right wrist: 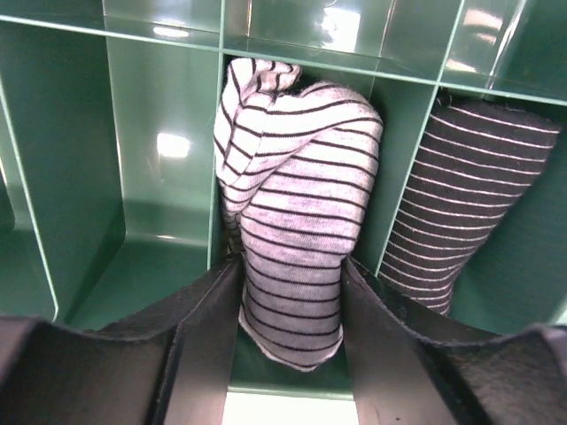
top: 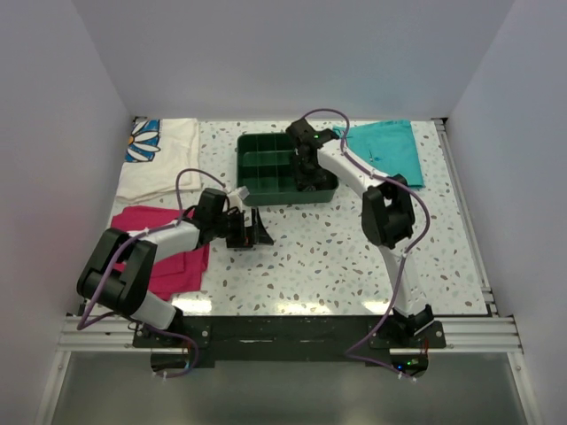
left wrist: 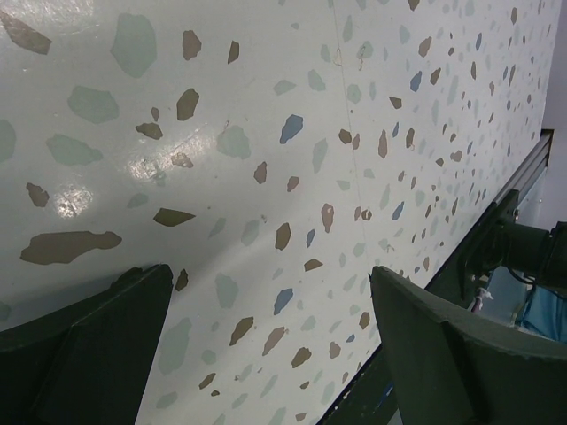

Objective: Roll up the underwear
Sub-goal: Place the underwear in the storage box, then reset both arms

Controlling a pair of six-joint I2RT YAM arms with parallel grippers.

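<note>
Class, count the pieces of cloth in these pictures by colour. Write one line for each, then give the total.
Magenta cloth: 1
Teal shorts: 1
White flower-print cloth: 1
Light striped underwear, in the green tray: 1
Dark striped roll, in the compartment beside it: 1
Total: 5

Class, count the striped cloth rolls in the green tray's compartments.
2: a pale underwear roll between the right gripper's fingers, a dark roll right of it. Others may be hidden.
</note>
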